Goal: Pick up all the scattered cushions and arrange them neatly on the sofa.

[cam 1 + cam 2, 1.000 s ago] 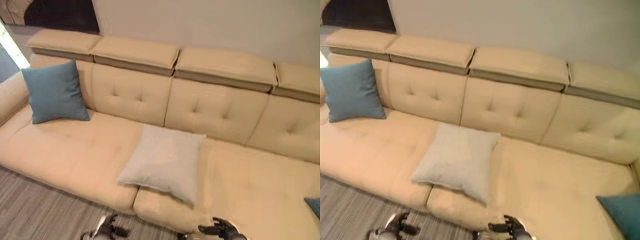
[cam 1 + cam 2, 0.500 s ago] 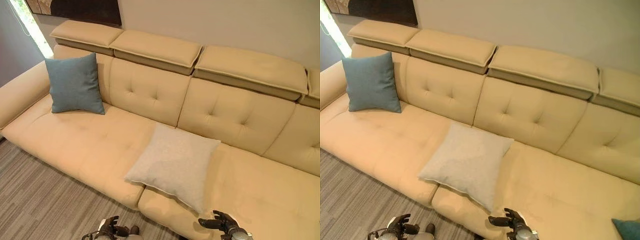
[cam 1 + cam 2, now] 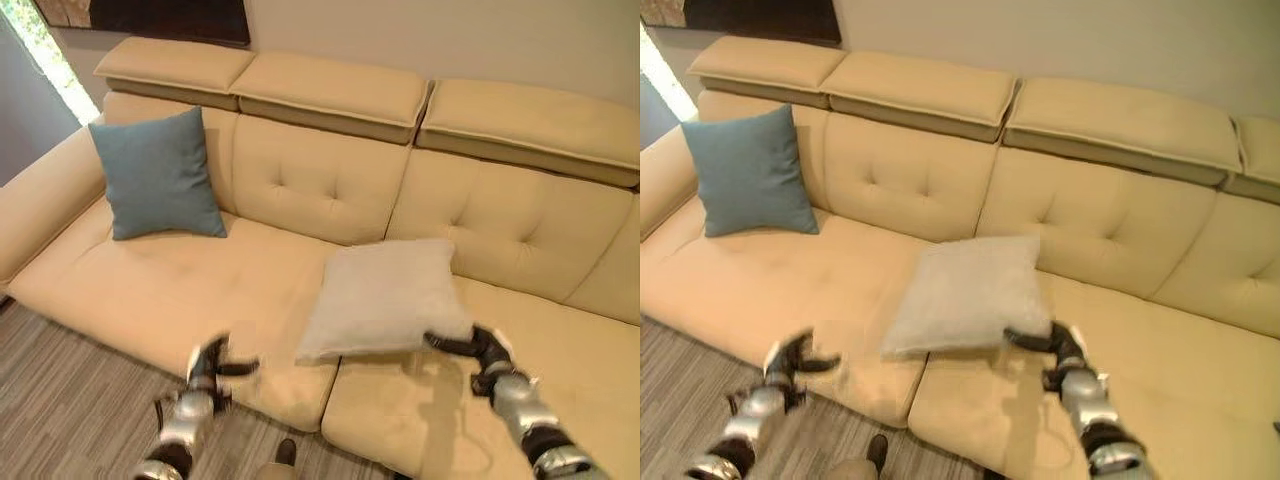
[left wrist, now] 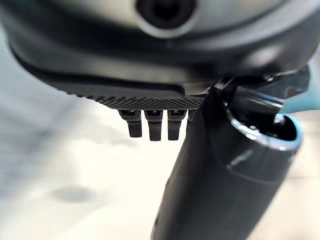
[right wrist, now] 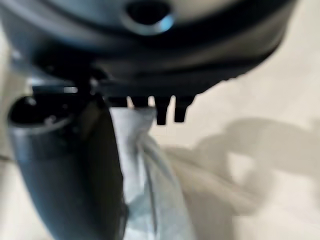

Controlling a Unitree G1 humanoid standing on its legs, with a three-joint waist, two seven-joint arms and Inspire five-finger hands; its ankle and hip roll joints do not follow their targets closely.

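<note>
So the pale grey square fabric cushion (image 3: 385, 297), flat on the beige tufted sofa (image 3: 180, 290) half a second back, is now pinched at its corner and tipped up mid-frame by the right hand (image 3: 478, 347), while the left hand (image 3: 212, 362) is held open and empty at lower left, so propping it upright looks started.

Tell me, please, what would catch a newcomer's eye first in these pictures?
Probably the pale grey cushion lifted off the seat in the middle of the long beige sofa, its near right corner pinched by the right hand. Next, the blue cushion propped upright against the backrest at the sofa's left end. The left hand hovers open by the seat's front edge.
</note>
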